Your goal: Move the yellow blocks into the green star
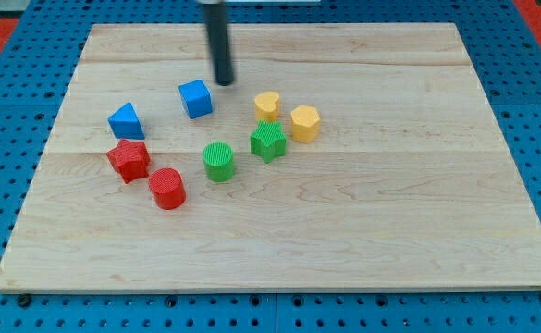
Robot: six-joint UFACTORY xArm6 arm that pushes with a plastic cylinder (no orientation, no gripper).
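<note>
The green star point(268, 141) lies near the board's middle. A yellow heart-shaped block point(267, 104) sits just above it, touching or nearly touching. A yellow hexagon block point(305, 123) sits close to the star's upper right. My tip point(224, 81) is the lower end of a dark rod coming down from the view's top. It stands up and to the left of the yellow heart, just right of the blue cube point(195, 98), apart from both.
A green cylinder point(219, 161) lies left of the star. A blue triangular block point(126, 121), a red star point(129, 160) and a red cylinder point(167, 188) lie further left. The wooden board point(390, 213) rests on a blue pegboard surface.
</note>
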